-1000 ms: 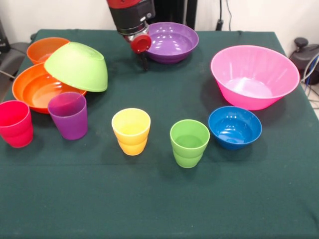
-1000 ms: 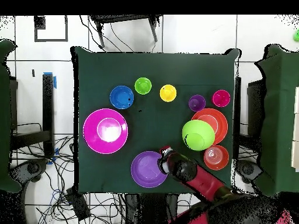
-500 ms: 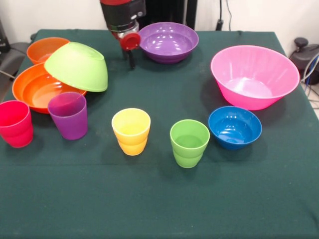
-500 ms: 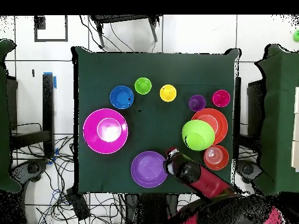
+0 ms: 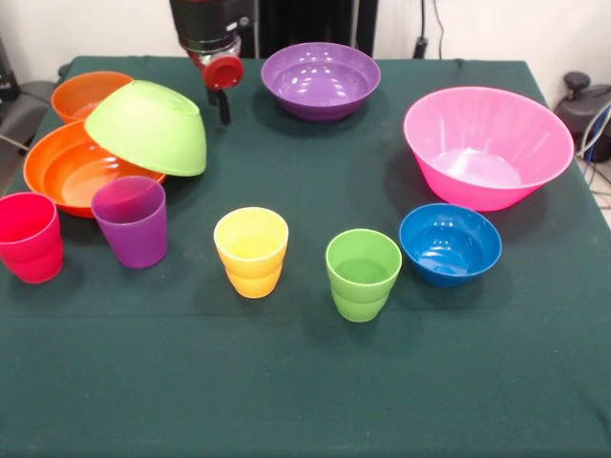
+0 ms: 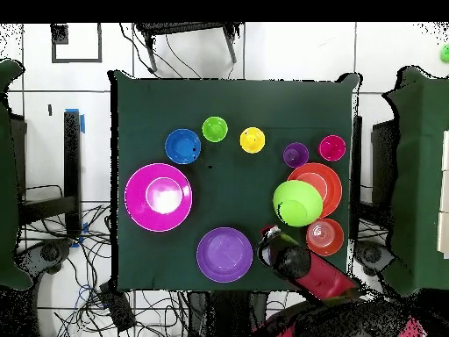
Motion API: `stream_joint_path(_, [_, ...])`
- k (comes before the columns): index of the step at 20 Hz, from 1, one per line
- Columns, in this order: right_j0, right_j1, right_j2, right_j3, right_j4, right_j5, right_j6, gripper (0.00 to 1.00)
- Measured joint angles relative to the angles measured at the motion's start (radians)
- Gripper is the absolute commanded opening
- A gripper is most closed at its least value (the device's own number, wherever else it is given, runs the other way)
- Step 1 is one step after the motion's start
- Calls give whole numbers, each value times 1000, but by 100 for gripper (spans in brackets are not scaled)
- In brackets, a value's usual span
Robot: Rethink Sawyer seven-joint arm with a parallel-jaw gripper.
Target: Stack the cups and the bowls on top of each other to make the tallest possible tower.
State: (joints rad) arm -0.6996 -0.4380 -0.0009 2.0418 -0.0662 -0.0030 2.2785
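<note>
Front view showed the hand (image 5: 223, 107), its opening indeterminable, beside the lime green bowl (image 5: 151, 126), which lay tilted on the large orange bowl (image 5: 72, 170). Grasping its raised rim appeared advisable.

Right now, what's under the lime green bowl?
The lime green bowl lies upside down and tilted, propped on the rim of the large orange bowl, which sits upright on the table. Whatever is beneath the green bowl's dome is covered.
</note>
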Motion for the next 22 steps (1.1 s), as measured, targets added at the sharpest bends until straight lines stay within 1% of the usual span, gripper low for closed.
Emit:
stream_joint_path(8, [0,19,-4,-30,-14,0,0,100])
stream_joint_path(22, [-24,1,1,-33,-55,0,0,100])
